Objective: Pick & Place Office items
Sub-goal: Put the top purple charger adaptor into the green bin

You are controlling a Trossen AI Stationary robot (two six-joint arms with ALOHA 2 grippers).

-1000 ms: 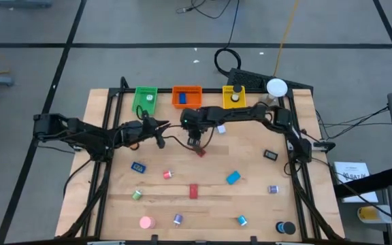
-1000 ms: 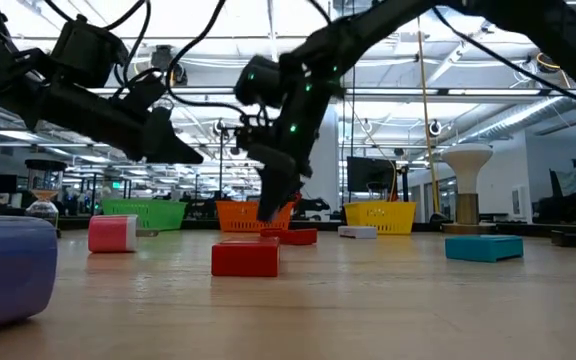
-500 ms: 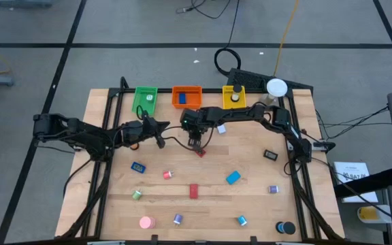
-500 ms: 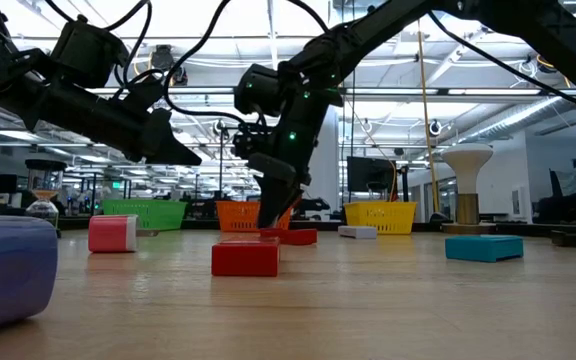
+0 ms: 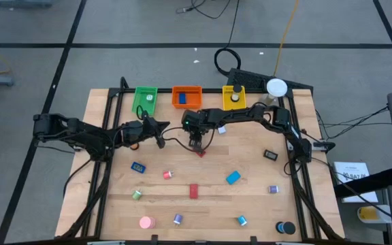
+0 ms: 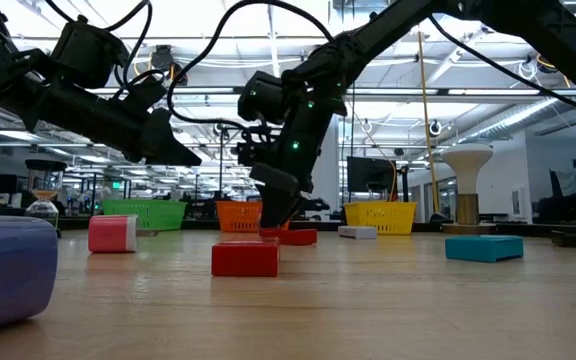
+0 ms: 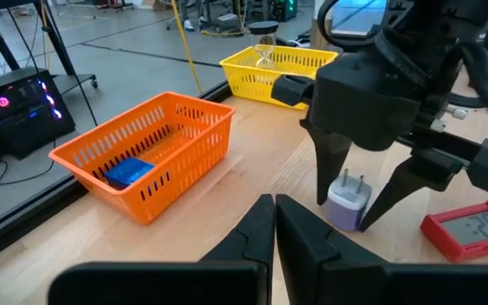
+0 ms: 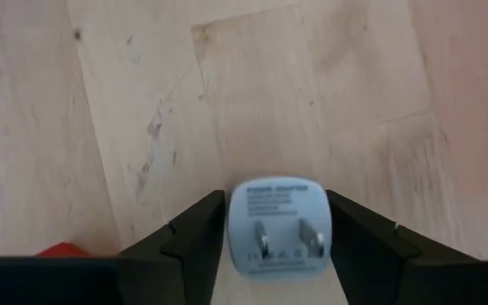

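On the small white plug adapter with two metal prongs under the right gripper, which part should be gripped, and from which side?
Probably its two flat side faces, from straight above. The small white plug adapter stands on the wooden table, prongs up, so the right gripper, open and straddling it, can close on the body below the prongs.

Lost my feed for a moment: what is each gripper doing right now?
Left gripper: shut, holding nothing.
Right gripper: open, fingers either side of the white plug adapter on the table, not clamping it.

A pale plug adapter (image 7: 346, 199) stands prongs up just beside a flat red digital clock (image 7: 470, 230); small coloured pieces lie scattered farther from it.
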